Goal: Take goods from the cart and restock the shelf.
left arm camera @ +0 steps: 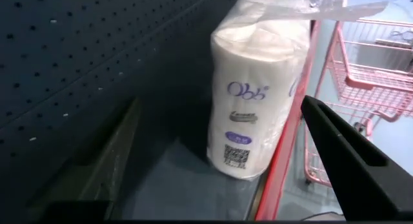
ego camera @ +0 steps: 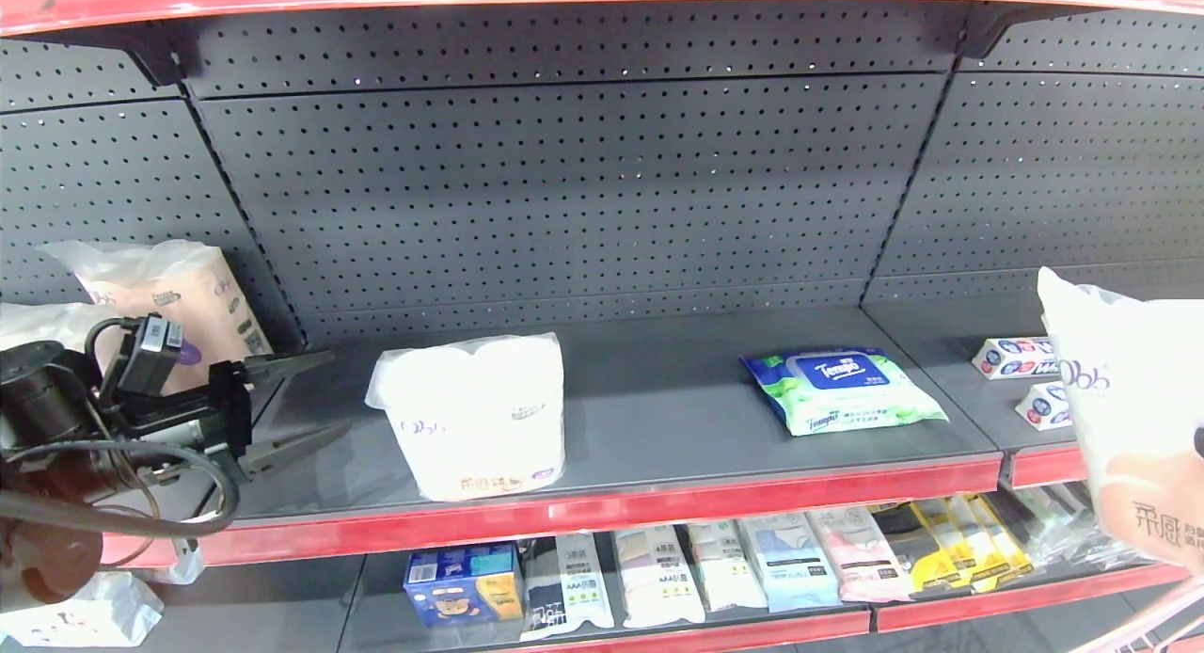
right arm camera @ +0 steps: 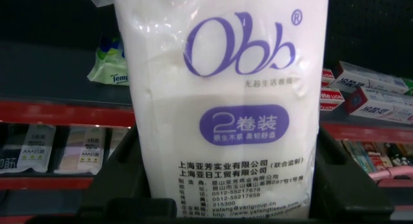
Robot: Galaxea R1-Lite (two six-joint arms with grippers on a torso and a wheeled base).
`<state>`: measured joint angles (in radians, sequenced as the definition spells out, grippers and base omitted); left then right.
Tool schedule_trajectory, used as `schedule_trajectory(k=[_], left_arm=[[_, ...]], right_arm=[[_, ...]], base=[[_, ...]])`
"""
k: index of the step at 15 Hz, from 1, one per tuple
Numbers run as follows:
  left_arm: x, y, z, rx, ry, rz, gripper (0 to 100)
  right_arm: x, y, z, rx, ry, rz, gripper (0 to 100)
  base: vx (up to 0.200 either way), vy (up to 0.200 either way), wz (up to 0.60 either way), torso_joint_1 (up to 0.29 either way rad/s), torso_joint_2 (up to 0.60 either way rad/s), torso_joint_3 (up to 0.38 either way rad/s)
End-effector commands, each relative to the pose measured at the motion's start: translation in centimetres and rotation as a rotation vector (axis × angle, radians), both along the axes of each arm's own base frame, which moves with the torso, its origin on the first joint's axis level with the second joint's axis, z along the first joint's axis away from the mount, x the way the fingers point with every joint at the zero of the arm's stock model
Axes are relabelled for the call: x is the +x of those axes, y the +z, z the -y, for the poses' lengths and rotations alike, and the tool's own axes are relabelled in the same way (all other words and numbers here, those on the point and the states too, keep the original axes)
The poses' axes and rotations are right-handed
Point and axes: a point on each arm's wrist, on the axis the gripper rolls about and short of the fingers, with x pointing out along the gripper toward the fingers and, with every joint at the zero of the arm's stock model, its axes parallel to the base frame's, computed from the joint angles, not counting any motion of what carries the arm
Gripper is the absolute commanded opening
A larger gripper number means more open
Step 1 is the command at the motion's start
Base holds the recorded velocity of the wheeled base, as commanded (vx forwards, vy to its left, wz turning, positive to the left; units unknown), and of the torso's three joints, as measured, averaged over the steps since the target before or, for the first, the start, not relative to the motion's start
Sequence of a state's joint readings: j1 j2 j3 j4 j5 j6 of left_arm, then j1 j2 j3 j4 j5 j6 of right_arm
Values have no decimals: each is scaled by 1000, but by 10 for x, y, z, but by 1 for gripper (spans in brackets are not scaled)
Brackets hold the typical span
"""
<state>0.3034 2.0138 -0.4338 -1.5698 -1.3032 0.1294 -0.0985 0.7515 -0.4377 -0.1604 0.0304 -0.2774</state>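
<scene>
Left gripper point(ego camera: 334, 392) at shelf point(ego camera: 658, 427) level, jaws wide, empty, near white tissue-roll pack point(ego camera: 475, 413) standing upright at the shelf's front edge; right gripper point(right arm camera: 226, 179) jaws clamped on second tissue-roll pack point(ego camera: 1133, 427), held before the shelf's right section; wipes packet point(ego camera: 842, 390) lies flat between the two packs.

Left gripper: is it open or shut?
Open. In the head view the left gripper has its two fingers spread wide, nothing between them, aimed at the white toilet paper pack standing on the shelf.
</scene>
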Motion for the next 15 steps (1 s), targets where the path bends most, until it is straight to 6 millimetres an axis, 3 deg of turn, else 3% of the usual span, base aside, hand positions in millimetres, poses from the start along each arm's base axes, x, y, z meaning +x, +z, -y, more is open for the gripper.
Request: schedule_trajectory(k=[1,6,12,13,15], left_arm=[[-9,8,-5,5,40,17,100],[-43,17,0,4,167,5,100],[-94,26,-10,5,564,-2,100],[-104,27,-16,1,710,-8,100],[-132,39,-8,-46,827,17,100]], right_arm=[[0,1,0,-2,2,3,0],[-1,1,0,-2,5,8,0],[3,1,0,3,13,-3,0],[3,2,0,5,17,-1,0],[5,7,-1,13,37,10,0]], base=[[0,0,0,0,0,0],[0,0,0,0,0,0],[0,0,0,0,0,0],[0,0,0,0,0,0],[0,0,0,0,0,0]])
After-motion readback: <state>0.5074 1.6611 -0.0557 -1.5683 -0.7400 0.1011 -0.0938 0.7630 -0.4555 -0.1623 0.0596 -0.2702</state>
